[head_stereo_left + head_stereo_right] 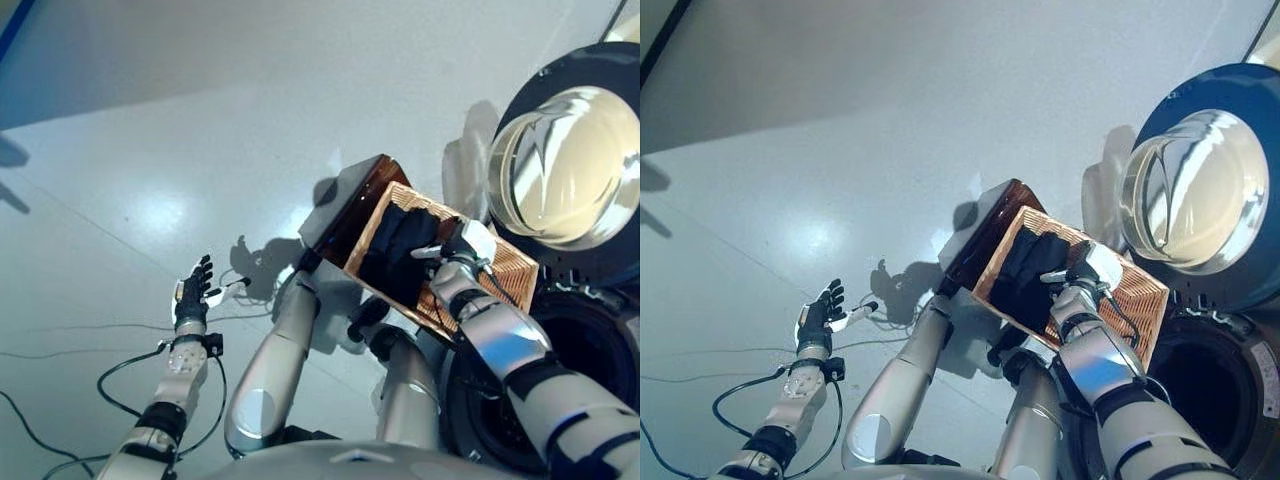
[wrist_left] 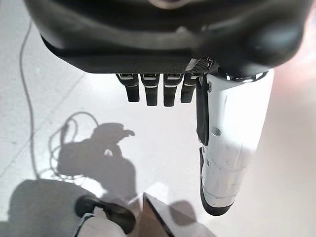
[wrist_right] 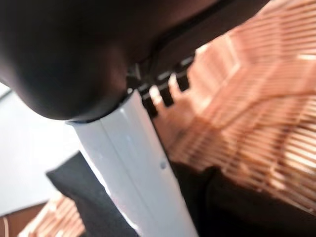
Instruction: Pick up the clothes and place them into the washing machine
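The clothes (image 1: 400,250) were black, the basket (image 1: 510,275) a woven orange-brown with a slatted pattern, the washing machine (image 1: 1240,290) dark, and the floor (image 1: 200,120) pale grey.

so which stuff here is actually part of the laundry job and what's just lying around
Part of the job:
- dark clothes in the wicker basket
- washing machine, door open
- right hand, over the basket
- left hand, open, idle

Lying about:
- cables and a dark brown box on the floor

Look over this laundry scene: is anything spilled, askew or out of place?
Nothing stands out. The black clothes lie wholly inside the brown woven basket, none on the floor. The right hand is over them; the left hand hangs open, empty. The washing machine's round glass door is swung open.
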